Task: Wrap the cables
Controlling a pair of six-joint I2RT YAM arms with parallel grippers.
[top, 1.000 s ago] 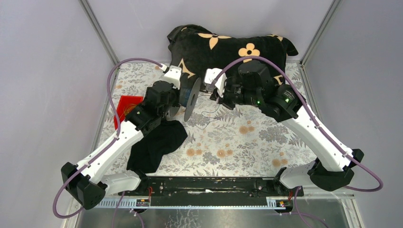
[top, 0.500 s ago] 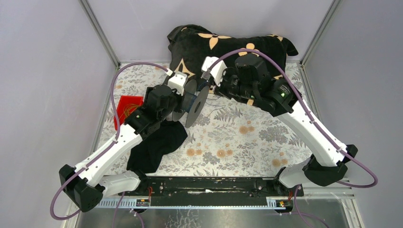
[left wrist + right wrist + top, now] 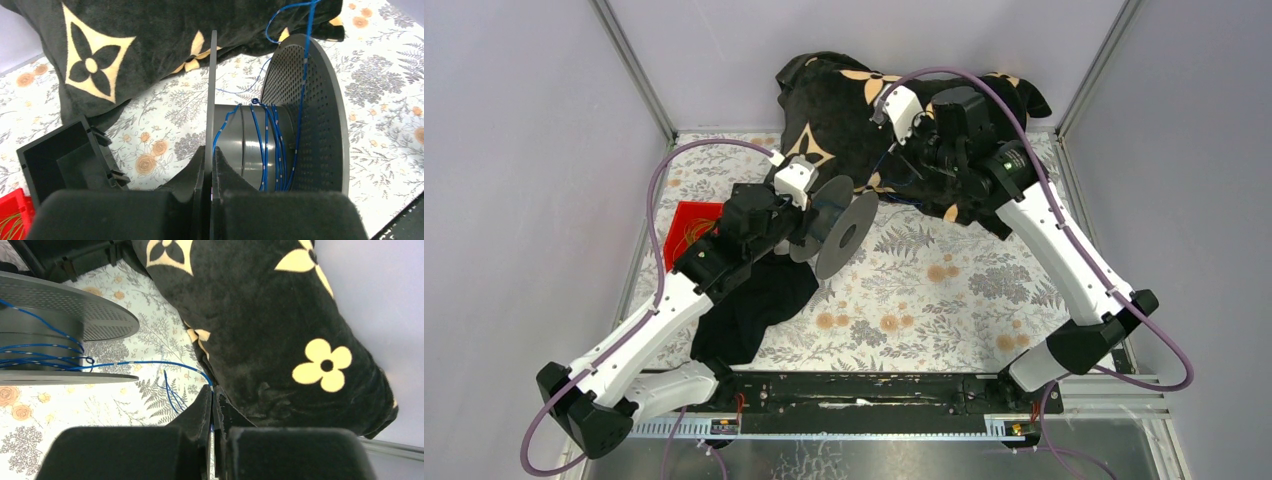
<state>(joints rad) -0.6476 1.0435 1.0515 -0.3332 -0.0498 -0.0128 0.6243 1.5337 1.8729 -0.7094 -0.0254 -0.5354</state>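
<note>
Black plush cushion [image 3: 834, 95], cream flower motifs, far centre. Black perforated plastic disc spool [image 3: 846, 234], mid-table, flange clamped in left gripper [image 3: 210, 155]. Thin blue cables [image 3: 276, 145]: few turns round spool hub, one strand pinched in right gripper [image 3: 213, 395] beside cushion.

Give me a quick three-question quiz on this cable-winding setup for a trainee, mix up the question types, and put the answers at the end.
1. True or false: the left hand is shut on one flange of the black spool.
2. What does the right hand pinch? A: the blue cable. B: the spool's flange. C: nothing.
3. Fill the gap: several turns of cable already lie around the spool's ___.
Key: 1 true. 2 A. 3 hub.
</note>
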